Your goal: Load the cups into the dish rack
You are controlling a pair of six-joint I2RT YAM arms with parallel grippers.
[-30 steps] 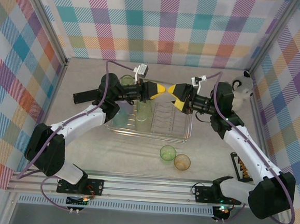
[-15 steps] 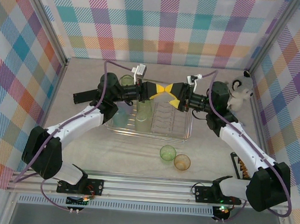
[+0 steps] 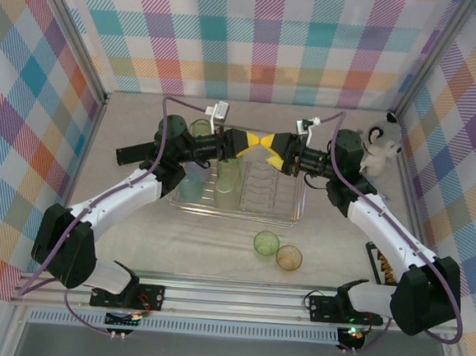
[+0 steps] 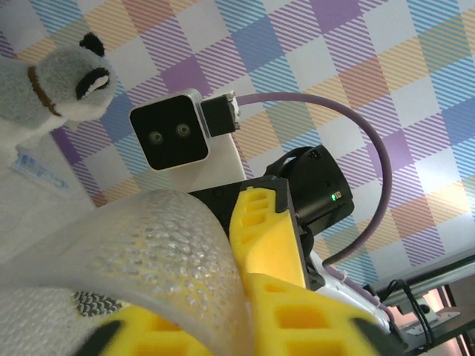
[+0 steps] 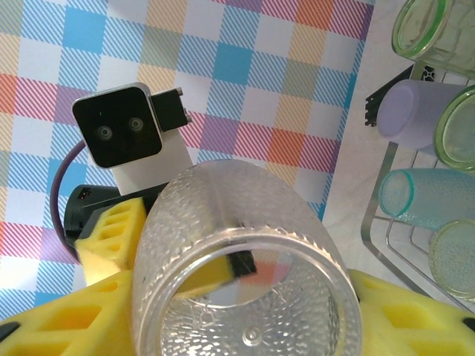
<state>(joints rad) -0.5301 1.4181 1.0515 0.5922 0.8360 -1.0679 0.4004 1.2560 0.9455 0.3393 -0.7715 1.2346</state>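
A clear dimpled cup (image 5: 245, 222) lies on its side in the air between both grippers, above the far edge of the dish rack (image 3: 288, 219). My right gripper (image 5: 245, 326) has a yellow finger pressed on each side of it. My left gripper (image 4: 245, 326) still has the cup's wall (image 4: 148, 245) between its fingers, one finger inside the cup; how tightly they close is hidden. From above, the left gripper (image 3: 256, 141) and right gripper (image 3: 268, 146) meet tip to tip. A tall green cup (image 3: 227, 185) and a teal cup (image 3: 192, 187) lie in the rack.
A green cup (image 3: 266, 244) and an orange cup (image 3: 289, 257) stand on the table in front of the rack. Another green cup (image 3: 201, 128) and a lavender cup (image 5: 407, 111) sit near the rack's far left corner. A plush toy (image 3: 382, 148) is at the back right.
The right arm has moved slightly left, and its fingers have closed round the clear cup. The left arm has barely moved.
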